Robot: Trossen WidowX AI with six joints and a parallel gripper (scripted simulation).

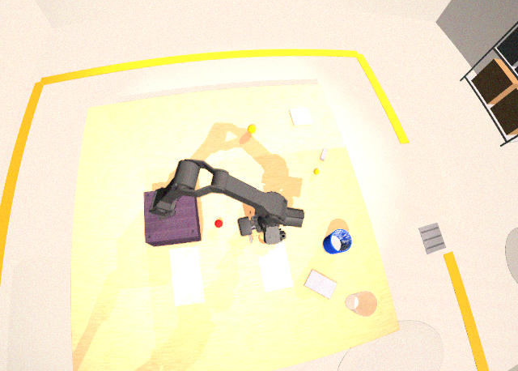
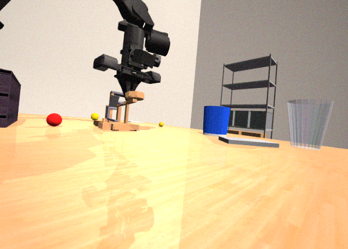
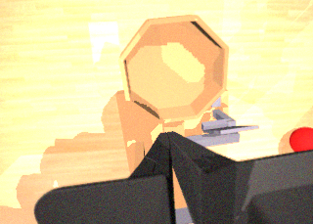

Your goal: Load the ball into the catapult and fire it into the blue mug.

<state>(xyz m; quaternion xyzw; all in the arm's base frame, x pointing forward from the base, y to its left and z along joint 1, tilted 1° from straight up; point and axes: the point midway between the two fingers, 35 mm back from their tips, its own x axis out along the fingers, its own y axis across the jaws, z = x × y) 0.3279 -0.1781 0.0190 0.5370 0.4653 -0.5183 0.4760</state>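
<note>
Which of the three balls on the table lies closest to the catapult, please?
The red ball, lying between the purple block and the catapult. Both yellow balls sit farther off, towards the table's far side.

A purple box (image 1: pixel 171 223) sits on the bench (image 1: pixel 234 325); a clear cup (image 2: pixel 309 123), grey slab (image 2: pixel 248 141) and shelving (image 2: pixel 250 95) stand right.

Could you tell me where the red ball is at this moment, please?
In the top view the red ball lies on the table between the purple box and the catapult, apart from both; the cup holds nothing.
</note>
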